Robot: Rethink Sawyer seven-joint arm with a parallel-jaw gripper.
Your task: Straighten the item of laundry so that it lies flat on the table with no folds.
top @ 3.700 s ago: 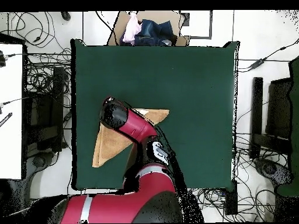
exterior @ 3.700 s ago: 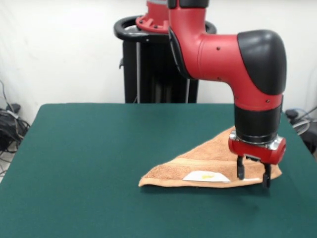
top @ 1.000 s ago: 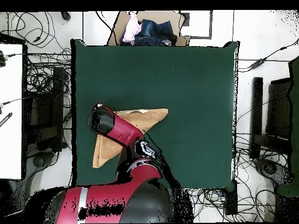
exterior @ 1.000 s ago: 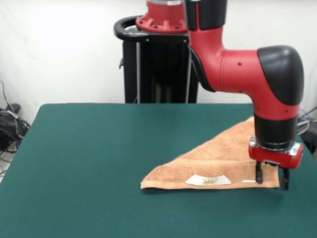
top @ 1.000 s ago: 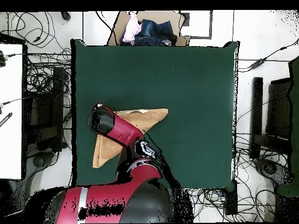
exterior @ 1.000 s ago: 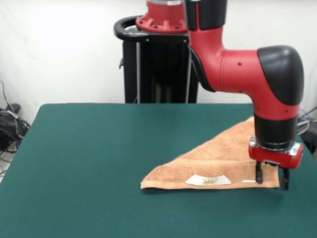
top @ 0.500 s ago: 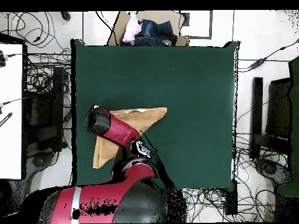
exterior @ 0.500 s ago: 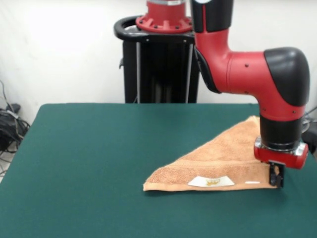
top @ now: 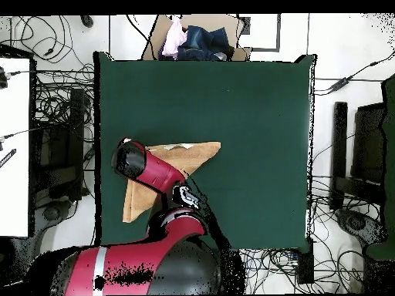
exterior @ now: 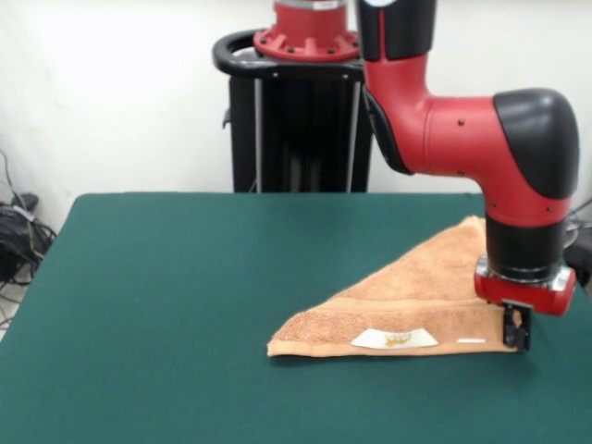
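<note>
A peach-orange towel (exterior: 416, 296) lies folded into a triangle on a dark green desk (exterior: 185, 305). In the front view it sits toward the right side of the desk, a hemmed edge facing the camera, one point reaching left and another running back toward the far right. A white label (exterior: 394, 339) shows near that front edge.

A red and black robot arm (exterior: 481, 139) comes down over the towel's right corner. Its end effector (exterior: 516, 331) is at desk level on that corner; it is closed.

From overhead, the towel (top: 193, 156) lies in the left half of the desk (top: 247, 108), partly hidden beneath the arm.
</note>
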